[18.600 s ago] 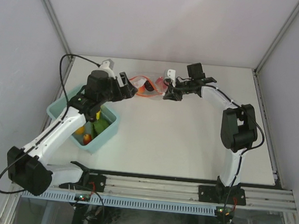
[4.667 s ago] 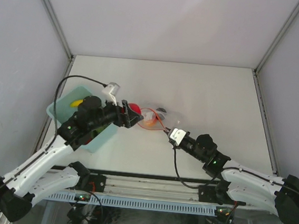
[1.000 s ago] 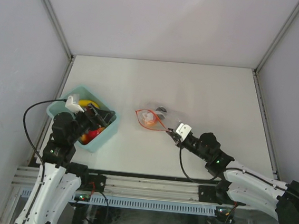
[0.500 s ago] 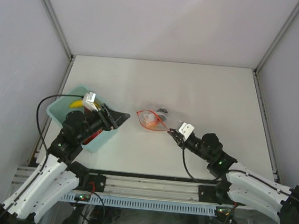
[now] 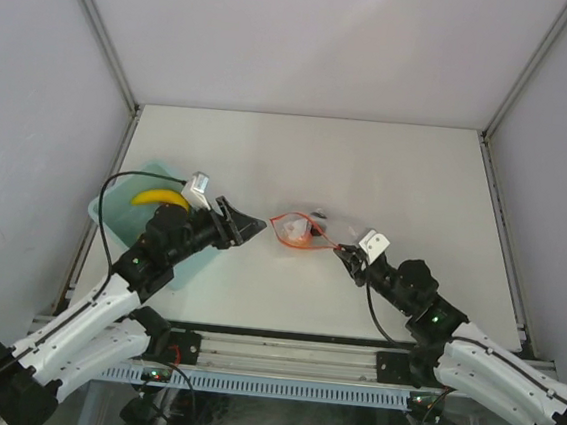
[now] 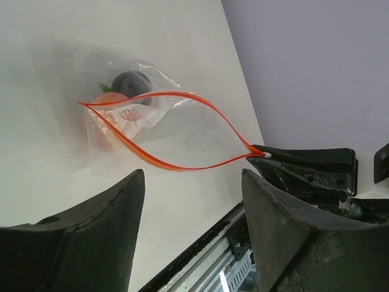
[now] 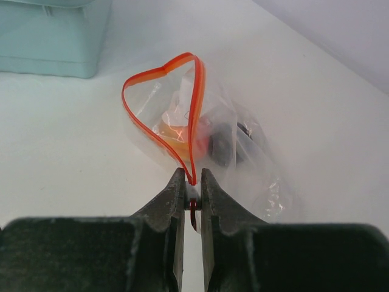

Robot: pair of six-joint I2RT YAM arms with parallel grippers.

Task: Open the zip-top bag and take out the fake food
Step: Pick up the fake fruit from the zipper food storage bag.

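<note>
Swung over from the bin [image 5: 120, 185] since a second ago, the left jaws now stand spread, facing the bag [image 5: 300, 230] — its mouth held agape by the right jaws, pinching the zip strip's end. Removal is under way: next, reach inside for the orange fruit [image 6: 106, 100] and dark piece [image 6: 130, 82]. White table [image 5: 388, 172], pale walls.

A light blue bin [image 5: 123, 187] sat on the left part of a white bench [image 5: 388, 172], close to its left edge. Pale grey walls [image 5: 311, 34] enclosed the bench behind and at both sides. A slotted metal rail [image 5: 290, 356] ran along its near edge.
</note>
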